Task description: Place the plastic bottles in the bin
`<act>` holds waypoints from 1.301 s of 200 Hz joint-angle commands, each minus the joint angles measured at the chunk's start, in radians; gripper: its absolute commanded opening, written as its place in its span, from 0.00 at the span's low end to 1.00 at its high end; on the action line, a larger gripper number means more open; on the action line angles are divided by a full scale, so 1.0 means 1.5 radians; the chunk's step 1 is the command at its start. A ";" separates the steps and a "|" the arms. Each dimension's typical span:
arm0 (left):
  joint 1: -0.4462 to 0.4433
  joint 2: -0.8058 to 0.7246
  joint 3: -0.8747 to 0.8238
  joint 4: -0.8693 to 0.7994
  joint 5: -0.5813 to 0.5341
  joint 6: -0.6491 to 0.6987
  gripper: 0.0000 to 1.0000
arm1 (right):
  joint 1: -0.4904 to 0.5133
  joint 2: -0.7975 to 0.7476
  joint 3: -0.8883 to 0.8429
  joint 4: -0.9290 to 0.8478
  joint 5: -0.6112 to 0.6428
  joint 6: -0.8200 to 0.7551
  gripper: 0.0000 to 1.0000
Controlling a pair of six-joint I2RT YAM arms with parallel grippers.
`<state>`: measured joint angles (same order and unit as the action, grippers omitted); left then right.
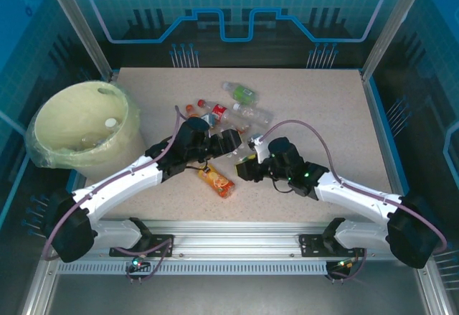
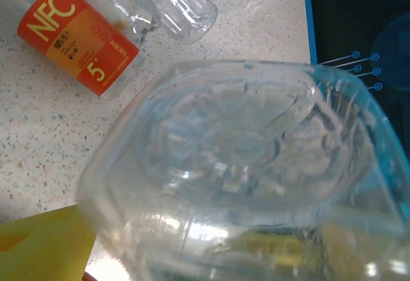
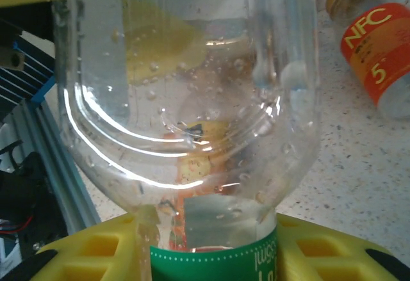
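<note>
Several plastic bottles (image 1: 229,114) lie on the surface (image 1: 323,128), right of the bin (image 1: 72,118). The right pincer (image 1: 247,168) pinches a green-labelled bottle (image 3: 192,114). The left pincer (image 1: 231,141) straddles the same bottle; I cannot tell whether it grips.

Plastic bottles (image 1: 240,92) lie right of the bin (image 1: 68,118).

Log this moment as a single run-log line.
left end effector: around green-label bottle, grip unconfirmed | right end effector: shut on same bottle | bin: bottle not over it
</note>
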<state>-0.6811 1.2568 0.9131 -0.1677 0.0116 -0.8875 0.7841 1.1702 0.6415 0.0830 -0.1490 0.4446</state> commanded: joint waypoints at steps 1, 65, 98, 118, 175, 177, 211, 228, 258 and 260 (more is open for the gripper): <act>-0.004 -0.007 -0.004 0.027 -0.002 0.014 0.82 | 0.015 -0.001 -0.003 0.079 -0.035 0.002 0.34; -0.004 -0.006 0.001 0.040 0.016 0.030 0.56 | 0.022 0.003 0.014 0.046 -0.036 -0.022 0.44; -0.004 -0.022 -0.004 0.050 0.005 0.060 0.53 | 0.020 -0.012 0.020 0.007 -0.040 -0.049 0.66; -0.003 -0.039 -0.004 0.045 -0.019 0.079 0.52 | 0.020 -0.038 0.020 -0.010 -0.036 -0.072 0.79; -0.001 -0.101 0.073 -0.077 -0.171 0.235 0.52 | 0.020 -0.163 0.006 -0.067 0.153 -0.099 1.00; -0.001 -0.102 0.078 -0.083 -0.177 0.242 0.52 | 0.019 -0.167 0.005 -0.067 0.164 -0.098 1.00; 0.009 -0.124 0.151 -0.171 -0.281 0.337 0.52 | -0.013 -0.233 -0.032 -0.101 0.369 -0.019 1.00; 0.015 -0.135 0.187 -0.203 -0.328 0.381 0.52 | -0.049 -0.269 -0.054 -0.118 0.380 0.032 1.00; 0.031 -0.140 0.254 -0.245 -0.426 0.460 0.51 | -0.082 -0.326 -0.092 -0.121 0.378 0.072 1.00; 0.032 -0.141 0.258 -0.246 -0.433 0.465 0.51 | -0.083 -0.329 -0.094 -0.121 0.378 0.073 1.00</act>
<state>-0.6559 1.0679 1.2152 -0.4511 -0.4503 -0.3496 0.6861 0.7341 0.5362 -0.0666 0.3527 0.4667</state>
